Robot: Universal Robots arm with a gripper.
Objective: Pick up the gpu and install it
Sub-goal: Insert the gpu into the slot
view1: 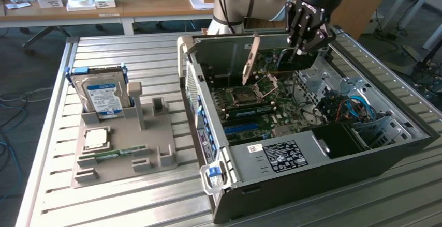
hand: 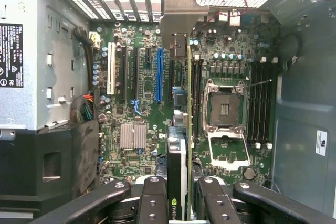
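My gripper (view1: 301,47) hangs over the open computer case (view1: 386,149), shut on the gpu (view1: 275,61). The card is held on edge above the motherboard (view1: 262,108), its pale metal bracket (view1: 253,56) toward the case's rear wall. In the wrist view the gpu (hand: 185,129) runs edge-on between the two black fingers (hand: 152,200), with its bracket (hand: 178,14) at the far end. It hangs between the long blue slot (hand: 159,77) and the memory slots, above the board and not seated.
On the exterior view's left, a grey holder (view1: 117,165) carries a blue-labelled hard drive (view1: 102,95), a processor (view1: 95,138) and a RAM stick (view1: 117,154). The open processor socket (hand: 224,111) and a heatsink (hand: 133,136) sit on the board. Cables (view1: 352,108) lie by the drive bay.
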